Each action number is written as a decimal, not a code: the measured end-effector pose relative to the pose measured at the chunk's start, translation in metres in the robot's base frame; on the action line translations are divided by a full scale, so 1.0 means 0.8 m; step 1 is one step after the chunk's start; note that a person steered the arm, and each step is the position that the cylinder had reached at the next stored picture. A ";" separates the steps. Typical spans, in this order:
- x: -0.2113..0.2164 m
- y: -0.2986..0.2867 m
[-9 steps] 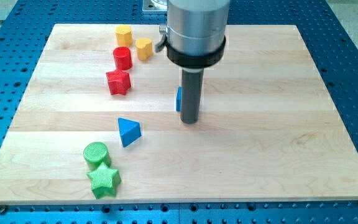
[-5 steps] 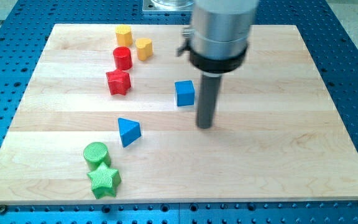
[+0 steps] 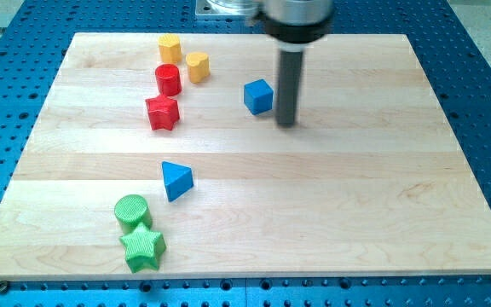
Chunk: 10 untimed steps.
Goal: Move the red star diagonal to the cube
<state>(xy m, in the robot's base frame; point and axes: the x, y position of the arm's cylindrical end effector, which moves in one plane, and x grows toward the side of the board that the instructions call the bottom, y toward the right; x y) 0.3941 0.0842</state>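
The red star (image 3: 163, 112) lies on the wooden board (image 3: 356, 196) at the upper left, just below a red cylinder (image 3: 168, 79). The blue cube (image 3: 259, 96) sits near the top middle, to the star's right and a little higher. My tip (image 3: 287, 123) is just right of the cube, slightly lower, with a small gap between them. The tip is far to the right of the red star.
Two yellow blocks (image 3: 170, 49) (image 3: 197, 66) sit above the red cylinder. A blue triangle (image 3: 176, 180) lies left of centre. A green cylinder (image 3: 132, 211) and a green star (image 3: 142, 247) sit at the lower left. Blue perforated table (image 3: 484, 94) surrounds the board.
My tip moved right, then up toward the view's top. The blue cube has shifted up and slightly right and turned a little. The red star has not moved.
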 end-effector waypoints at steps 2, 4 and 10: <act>-0.022 -0.060; -0.001 -0.109; -0.072 -0.201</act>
<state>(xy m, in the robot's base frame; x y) 0.3365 -0.0767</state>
